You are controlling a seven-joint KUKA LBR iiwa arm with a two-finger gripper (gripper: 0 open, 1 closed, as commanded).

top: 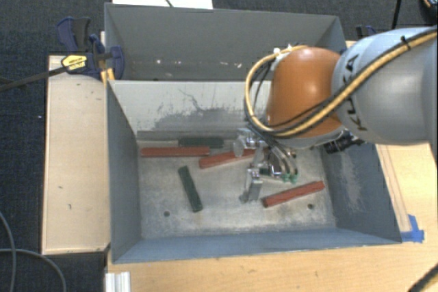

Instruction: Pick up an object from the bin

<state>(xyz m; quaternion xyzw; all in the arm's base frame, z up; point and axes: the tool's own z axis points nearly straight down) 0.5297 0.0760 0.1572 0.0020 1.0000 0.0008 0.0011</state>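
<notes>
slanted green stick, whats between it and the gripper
Only bare bin floor lies between the slanted green stick and the gripper, seen in the camera view.

Even overhead light leaves a soft sheen on the orange cover [304, 89] and shade beneath the arm [397, 92].

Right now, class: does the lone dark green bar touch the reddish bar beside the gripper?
Apart. The camera view shows bare bin floor between the dark green bar and the reddish bar.

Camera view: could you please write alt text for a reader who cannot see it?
The robot's end effector hangs low in the grey bin, beside a red-brown bar; a tilted dark green bar and further bars lie nearby.
</notes>
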